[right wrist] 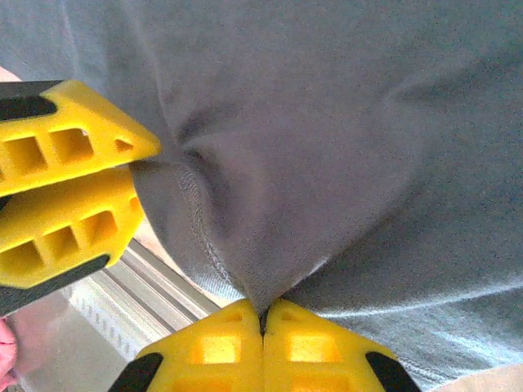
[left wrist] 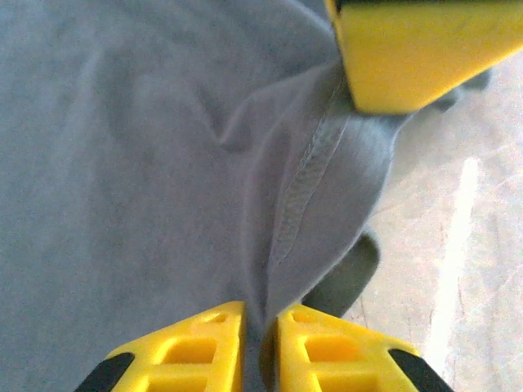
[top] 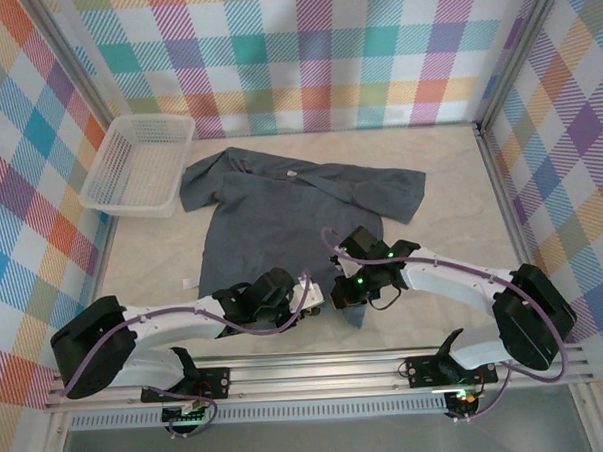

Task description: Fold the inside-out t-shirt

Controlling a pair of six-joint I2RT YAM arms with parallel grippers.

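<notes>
The inside-out t-shirt (top: 280,202) lies spread on the table, slate blue-grey and wrinkled, collar and small white tag (top: 291,172) at the far side, hem toward the arms. Both grippers meet at the near hem, close together. My left gripper (top: 307,296) pinches a raised fold of the cloth (left wrist: 147,163) beside a stitched seam; its yellow fingers (left wrist: 196,351) stand nearly together with fabric between them (left wrist: 261,351). My right gripper (top: 344,292) is shut on the hem edge (right wrist: 263,343), and the cloth (right wrist: 343,122) pulls up into its tips. Each wrist view shows the other gripper's yellow fingers.
A white plastic basket (top: 139,165) stands at the far left of the table. Bare table surface (top: 453,249) lies right of the shirt. A metal rail (top: 318,370) runs along the near edge, just below both grippers. Plaid walls enclose the table.
</notes>
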